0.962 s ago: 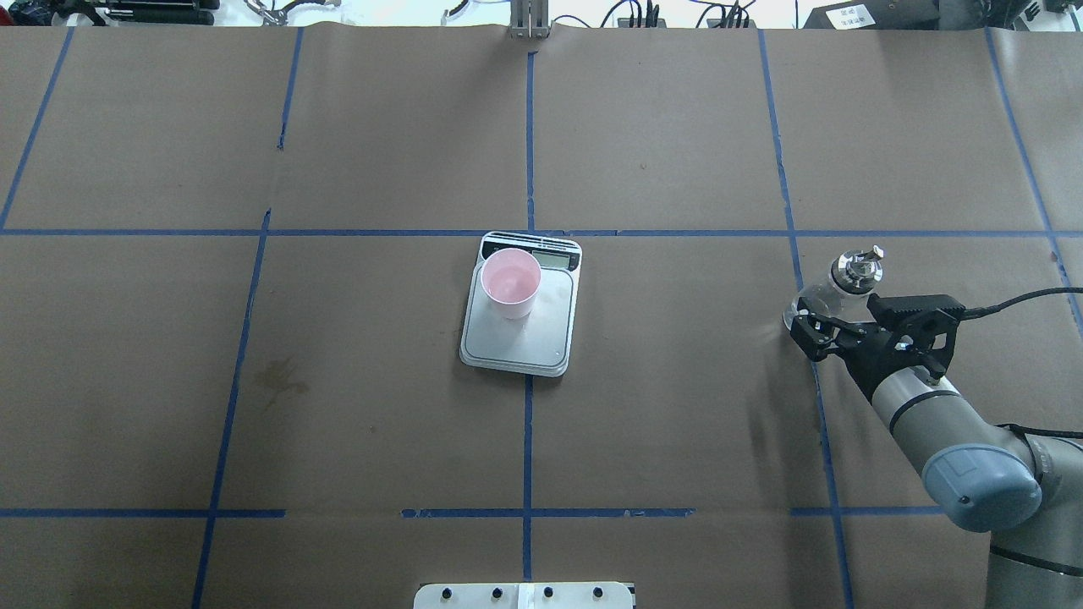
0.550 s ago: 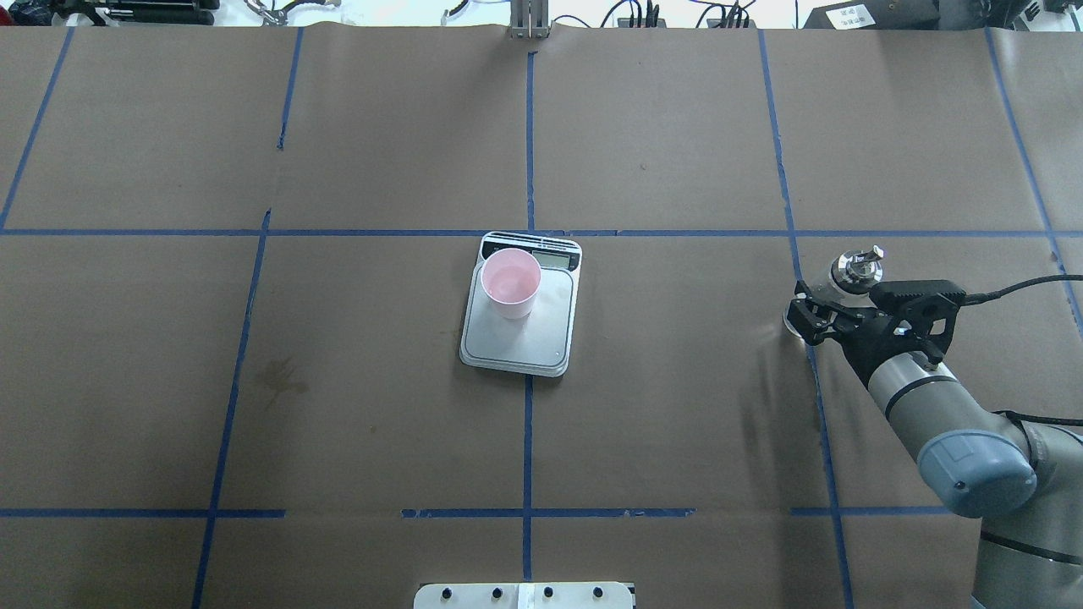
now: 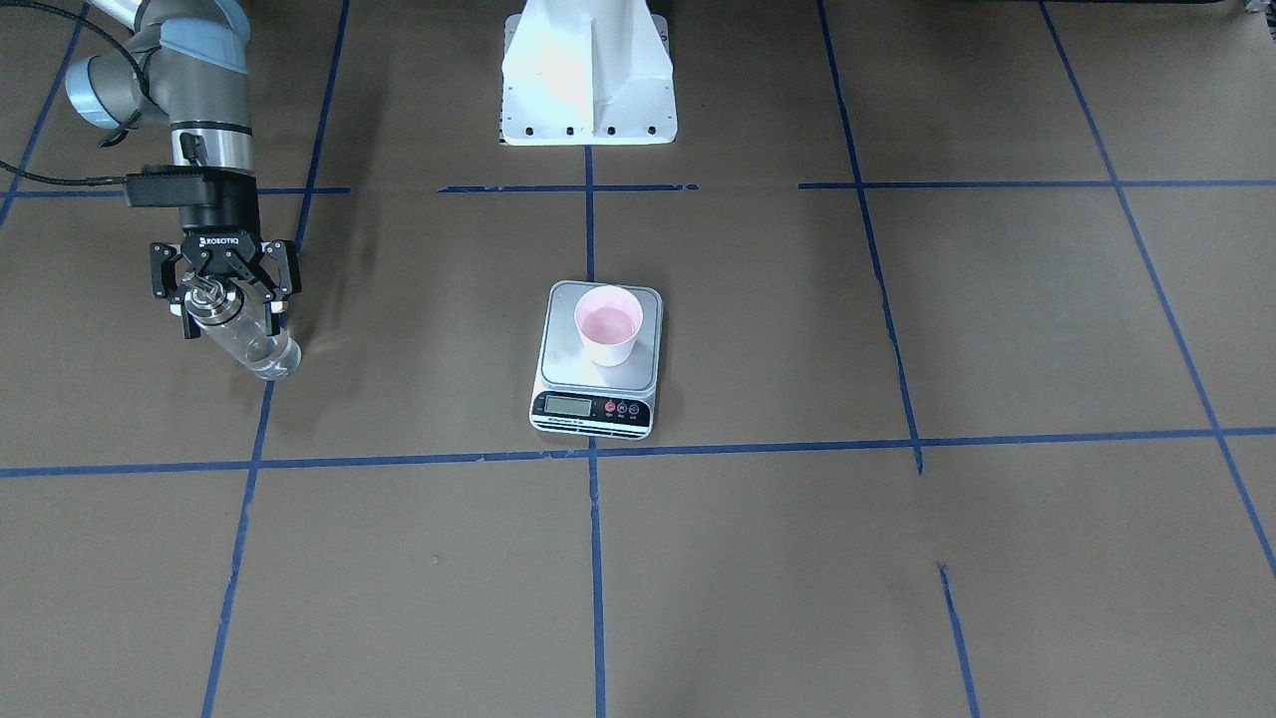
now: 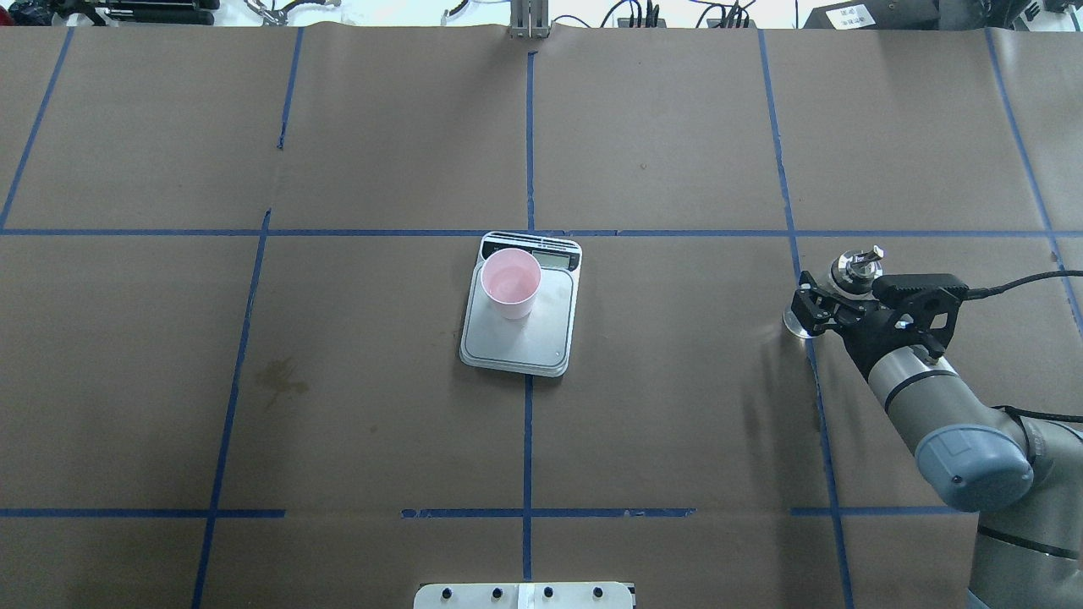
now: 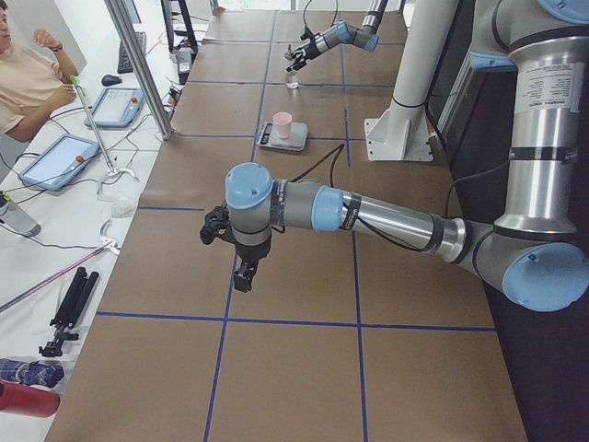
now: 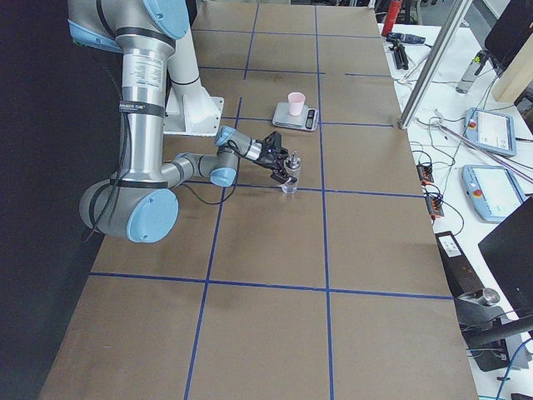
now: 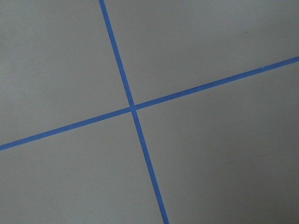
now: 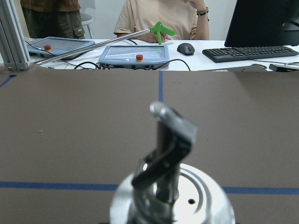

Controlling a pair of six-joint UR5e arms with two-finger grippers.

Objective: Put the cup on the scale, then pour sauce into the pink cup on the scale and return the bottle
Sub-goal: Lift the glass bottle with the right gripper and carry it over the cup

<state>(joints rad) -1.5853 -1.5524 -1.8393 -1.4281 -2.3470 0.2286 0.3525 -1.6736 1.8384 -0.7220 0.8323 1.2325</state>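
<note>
While the cup (image 3: 609, 329) sits on the scale (image 3: 563, 364) at centre frame, the front-facing view shows you the right gripper (image 3: 229, 319) at far left. Its fingers are spread to either side of the bottle (image 3: 254, 347), just under the metal collar (image 3: 207, 296). Whether the pads touch glass is unclear. The bottle stands on the brown paper (image 3: 897, 558) beside a blue tape line (image 3: 261, 419).

From overhead, the bottle (image 4: 854, 271) is at middle right, well apart from the scale (image 4: 529, 338) and cup (image 4: 510, 283). The right gripper (image 4: 825, 303) lies across its upper body.

In the exterior left view, the left gripper (image 5: 242, 276) hangs over bare paper in the foreground. You cannot tell from here whether it is spread or closed. The bottle (image 5: 293, 78) is a small glint at top centre.

The exterior right view puts the bottle (image 6: 291, 173) upright at centre, with the low right arm reaching it from the left.

The left wrist camera shows only two crossing tape lines, no fingers.

The right wrist camera has the spout cap (image 8: 170, 126) in the lower centre, with the collar at the bottom edge.

Expect the bottle to be rigid, smooth and breakable, and a little bottom-heavy with the barely visible sauce. The safest hold looks to be the straight glass wall just below the collar, which would act as a stop against slipping. Avoid gripping the spout, and squeeze firmly but not hard.
</note>
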